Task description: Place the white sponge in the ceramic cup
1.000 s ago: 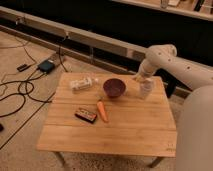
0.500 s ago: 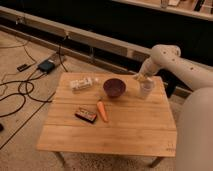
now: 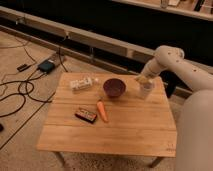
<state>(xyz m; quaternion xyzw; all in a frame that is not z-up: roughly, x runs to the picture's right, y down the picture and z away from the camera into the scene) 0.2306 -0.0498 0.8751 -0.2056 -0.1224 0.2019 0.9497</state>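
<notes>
The ceramic cup (image 3: pixel 146 91) is small and white and stands at the back right of the wooden table (image 3: pixel 130 131). My gripper (image 3: pixel 144 80) hangs right above the cup's mouth, at the end of the white arm (image 3: pixel 167 57) coming from the right. It is shut on the white sponge (image 3: pixel 143 78), a small cream block at its tip, just over the cup's rim.
A dark purple bowl (image 3: pixel 114 87) stands left of the cup. A whitish labelled package (image 3: pixel 81 83) lies at the back left. An orange carrot (image 3: pixel 102 111) and a black-and-red bar (image 3: pixel 86 115) lie mid-table. Cables and a box (image 3: pixel 46 65) lie on the floor at left.
My gripper has come down a little with the sponge, closer to the cup's mouth. Nothing else on the table has moved.
</notes>
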